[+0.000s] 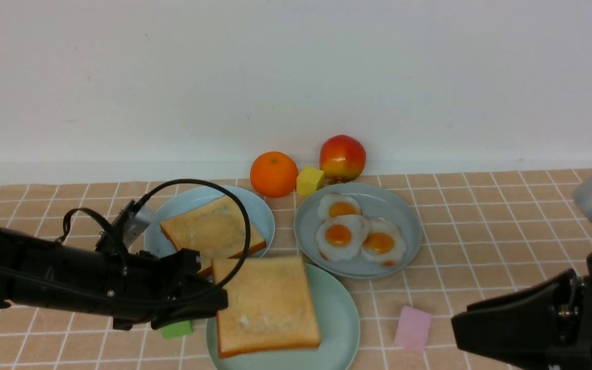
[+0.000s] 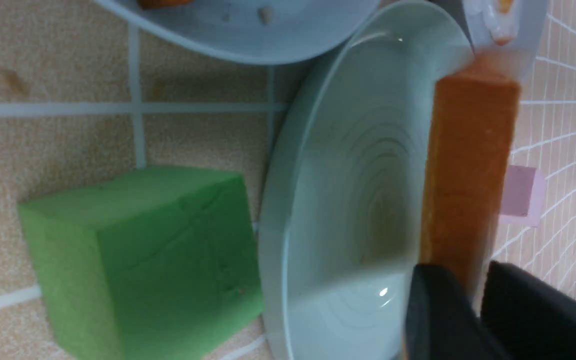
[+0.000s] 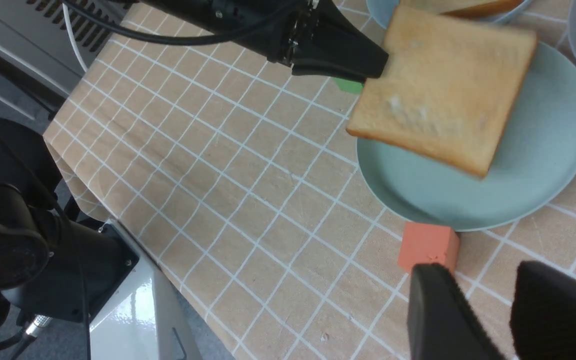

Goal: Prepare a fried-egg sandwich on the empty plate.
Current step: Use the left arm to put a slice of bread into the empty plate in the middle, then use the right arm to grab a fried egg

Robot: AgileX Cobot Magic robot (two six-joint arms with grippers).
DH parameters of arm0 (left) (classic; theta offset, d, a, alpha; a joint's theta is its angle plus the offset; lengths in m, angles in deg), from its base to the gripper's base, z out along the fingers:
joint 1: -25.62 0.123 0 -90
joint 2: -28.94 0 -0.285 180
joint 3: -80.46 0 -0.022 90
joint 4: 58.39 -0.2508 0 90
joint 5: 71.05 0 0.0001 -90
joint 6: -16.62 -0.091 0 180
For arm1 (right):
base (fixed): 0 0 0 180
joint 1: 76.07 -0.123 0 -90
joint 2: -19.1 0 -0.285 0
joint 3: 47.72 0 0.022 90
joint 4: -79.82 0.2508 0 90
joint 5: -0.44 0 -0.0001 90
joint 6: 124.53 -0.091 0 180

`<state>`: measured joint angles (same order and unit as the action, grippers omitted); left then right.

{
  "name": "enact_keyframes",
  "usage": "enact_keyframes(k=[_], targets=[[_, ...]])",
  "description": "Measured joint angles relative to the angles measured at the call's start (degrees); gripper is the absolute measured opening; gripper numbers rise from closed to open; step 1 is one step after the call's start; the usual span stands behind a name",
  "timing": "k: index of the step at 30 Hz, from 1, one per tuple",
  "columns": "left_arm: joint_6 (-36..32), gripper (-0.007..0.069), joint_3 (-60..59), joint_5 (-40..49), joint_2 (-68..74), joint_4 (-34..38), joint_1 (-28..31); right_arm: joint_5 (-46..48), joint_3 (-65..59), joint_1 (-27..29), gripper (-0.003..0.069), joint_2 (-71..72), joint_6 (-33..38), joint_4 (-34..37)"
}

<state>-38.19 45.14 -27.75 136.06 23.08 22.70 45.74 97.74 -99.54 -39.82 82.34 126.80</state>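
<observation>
One toast slice [image 1: 267, 306] hangs tilted and blurred just above the empty plate [image 1: 339, 313], a pale mint-green one. My left gripper [image 1: 221, 303] is at the slice's left edge. In the left wrist view the crust [image 2: 468, 165] lies between the black fingers [image 2: 433, 300] with a thin gap on one side, so the jaws stand open around it. A second toast [image 1: 211, 231] lies on the sky-blue plate [image 1: 260, 213]. Three fried eggs [image 1: 339, 234] lie on the grey-blue plate [image 1: 404, 226]. My right gripper [image 3: 488, 280] hovers open and empty over the cloth at the front right.
A green block [image 1: 177, 329] lies under my left gripper beside the mint plate. A pink block [image 1: 412, 328] sits to the right of that plate, close to my right gripper. An orange [image 1: 274, 173], a yellow block [image 1: 310, 180] and an apple [image 1: 342, 158] stand by the back wall.
</observation>
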Motion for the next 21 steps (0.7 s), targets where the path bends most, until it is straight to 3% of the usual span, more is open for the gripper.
enact_keyframes(k=[7, 11, 15, 21], targets=[[0.05, 0.0379, 0.94, 0.0, 0.04, -0.34, 0.0, 0.0, 0.0, 0.0, 0.0239, 0.0, 0.0, 0.0], [3.05, 0.0446, 4.84, 0.82, 0.04, -4.34, 0.0, 0.0, 0.0, 0.0, 0.0239, 0.0, 0.0, 0.0], [8.11, 0.046, 10.43, 5.55, 0.04, -10.14, 0.05, 0.0, 0.0, 0.0, 0.0239, 0.0, 0.0, -0.53], [18.7, 0.0442, 27.97, 22.37, -0.02, -23.19, 0.05, -0.97, 0.14, 0.0, 0.0265, -0.44, -2.85, -5.19]])
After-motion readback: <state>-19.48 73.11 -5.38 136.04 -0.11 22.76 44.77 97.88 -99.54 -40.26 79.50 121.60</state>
